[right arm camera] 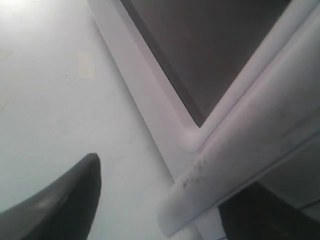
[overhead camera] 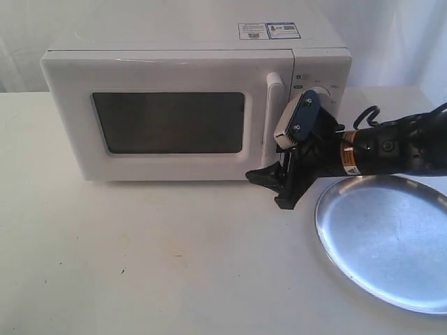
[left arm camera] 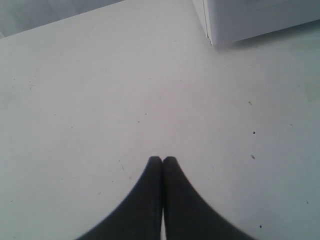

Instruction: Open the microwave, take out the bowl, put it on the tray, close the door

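Note:
The white microwave (overhead camera: 188,105) stands at the back with its door (overhead camera: 167,122) shut flat against the body. My right gripper (overhead camera: 276,187) is open at the lower end of the vertical bar handle (overhead camera: 274,115). In the right wrist view the handle (right arm camera: 240,155) lies between the right gripper's (right arm camera: 170,187) two dark fingers, which are spread wide and do not press on it. The silver tray (overhead camera: 387,241) lies bare at the right front. The bowl is hidden. My left gripper (left arm camera: 162,160) is shut on nothing, hovering over the bare table.
A corner of the microwave (left arm camera: 255,17) shows in the left wrist view, well away from the left gripper. The right arm (overhead camera: 398,150) stretches in over the tray's far rim. White table (overhead camera: 140,258) spreads in front of the microwave.

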Robot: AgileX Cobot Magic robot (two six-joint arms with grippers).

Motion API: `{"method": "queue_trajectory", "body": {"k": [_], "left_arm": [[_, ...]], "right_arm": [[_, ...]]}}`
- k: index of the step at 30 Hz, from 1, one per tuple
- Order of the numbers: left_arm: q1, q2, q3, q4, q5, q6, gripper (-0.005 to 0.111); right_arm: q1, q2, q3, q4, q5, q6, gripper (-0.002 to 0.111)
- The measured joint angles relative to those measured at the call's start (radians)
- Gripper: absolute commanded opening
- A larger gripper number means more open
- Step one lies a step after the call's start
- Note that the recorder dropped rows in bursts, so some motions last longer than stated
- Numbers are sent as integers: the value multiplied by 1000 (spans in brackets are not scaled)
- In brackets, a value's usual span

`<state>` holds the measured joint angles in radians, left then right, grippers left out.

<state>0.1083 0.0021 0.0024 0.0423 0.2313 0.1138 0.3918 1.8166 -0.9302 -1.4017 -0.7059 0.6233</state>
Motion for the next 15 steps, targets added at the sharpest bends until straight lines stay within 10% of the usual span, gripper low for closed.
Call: {"method": "queue_trajectory", "body": {"k": [15], "left_arm": [[0,0,0,0,0,0,0]], "right_arm": [[28,-147,-16,-245,260,4,0]]}}
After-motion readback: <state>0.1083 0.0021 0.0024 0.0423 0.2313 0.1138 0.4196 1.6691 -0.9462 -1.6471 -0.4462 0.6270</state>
